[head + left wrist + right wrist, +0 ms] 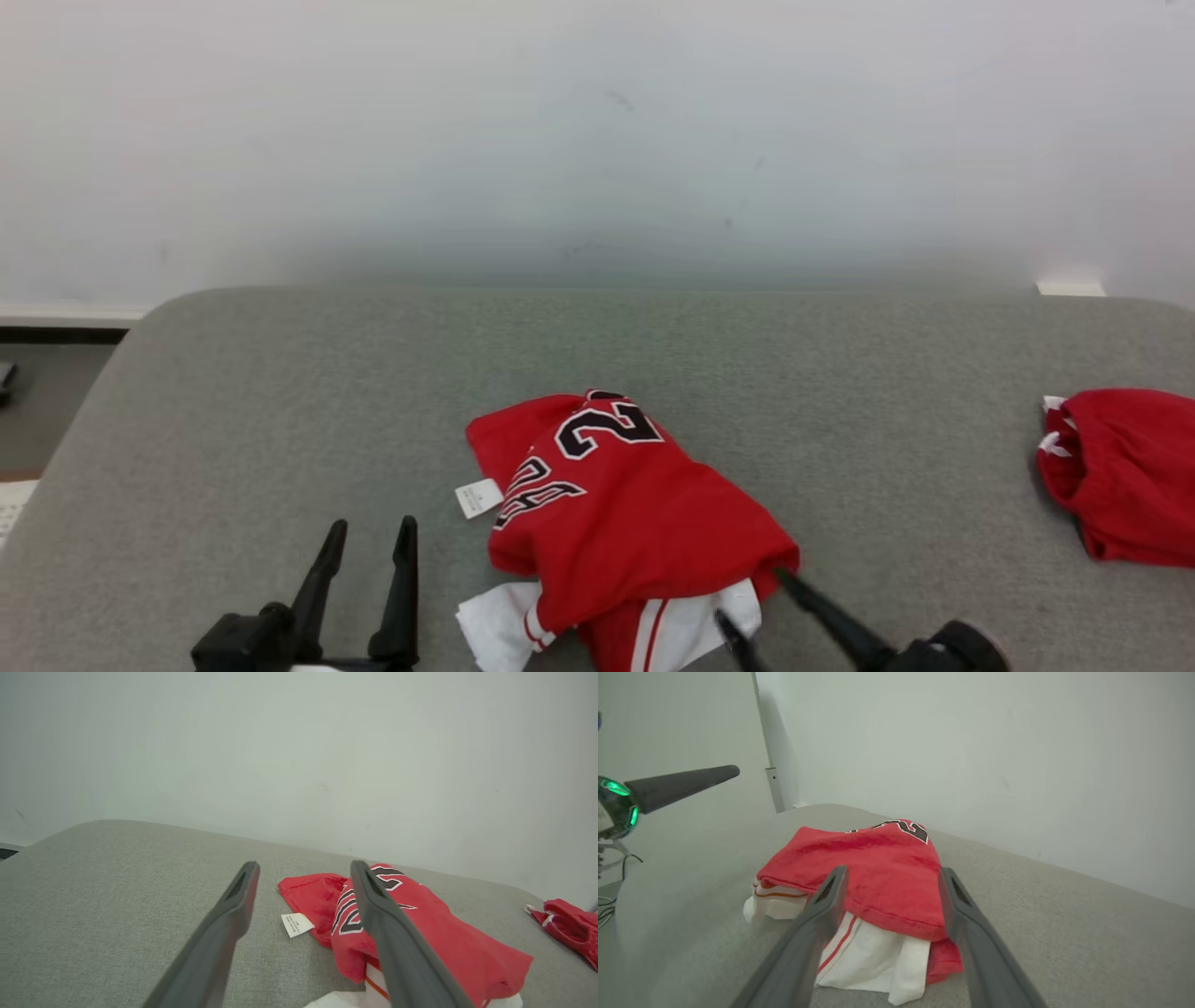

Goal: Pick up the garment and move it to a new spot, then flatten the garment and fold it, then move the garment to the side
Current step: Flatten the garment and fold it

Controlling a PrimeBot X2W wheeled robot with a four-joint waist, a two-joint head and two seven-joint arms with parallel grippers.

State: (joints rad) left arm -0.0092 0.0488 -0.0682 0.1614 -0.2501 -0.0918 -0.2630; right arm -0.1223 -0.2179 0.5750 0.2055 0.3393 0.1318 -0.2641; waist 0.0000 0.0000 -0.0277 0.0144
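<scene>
**Item 1: red jersey, bunched, handling not yet begun**

Location: crumpled red jersey with black-and-white numerals and white trim [625, 523] lies in a heap at 6 o'clock on the grey fabric-covered surface [280, 392]. A small white label [478, 497] pokes out at its 9 o'clock side.

Condition: neither flattened nor folded. Judged from this lie, all 3 stages remain, the lift first.

Left gripper [372, 527]: fingers spread, holding nothing, just beside the heap at 8 o'clock.

Right gripper [750, 595]: fingers spread, held in the air short of the jersey's near hem at 5 o'clock. Nothing is pinched, and there is no contact.

Edges: the far edge at 12 o'clock meets the pale wall [597, 140]. There is a rounded corner at 10 o'clock and a drop-off along 9 o'clock.

Open room: bare cloth from 9 through 1 o'clock. A second red garment [1130, 476] occupies 3 o'clock, so side placement there looks crowded and 9 o'clock looks freer.
</scene>
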